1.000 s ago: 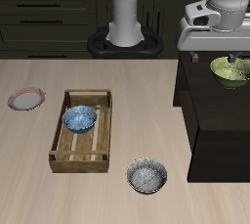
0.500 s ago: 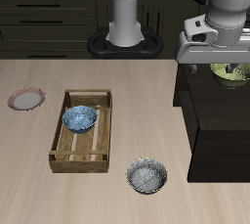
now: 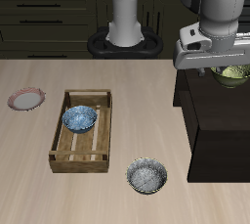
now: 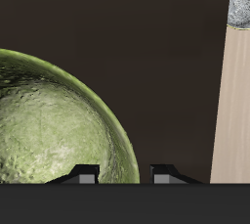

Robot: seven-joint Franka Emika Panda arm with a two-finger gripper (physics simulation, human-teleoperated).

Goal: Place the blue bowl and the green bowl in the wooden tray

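Wrist view alone shows gripper (image 4: 125, 174) fingertips apart, holding nothing, beside green bowl's (image 4: 54, 130) glossy dimpled rim-up interior on dark surface; exterior view alone shows round speckled blue bowl (image 3: 79, 119) inside slatted wooden tray (image 3: 61, 137), long axis front-to-back, center-left of frame.

The green bowl (image 4: 49, 125) fills much of the view: olive rim, pale glossy mottled interior, cut off by the frame edge. It sits on a dark, nearly black surface (image 4: 146, 42) that spreads around it. Two grey fingertips (image 4: 86, 173) of the gripper (image 4: 125, 175) show, parted with a gap between them; one overlaps the bowl inside its rim, the other lies just beside it over the dark surface. At about three o'clock from the bowl runs a light wooden tabletop strip (image 4: 232, 101). At about one o'clock, a grey speckled bowl (image 4: 240, 1) rests on that wood, only partly in view.
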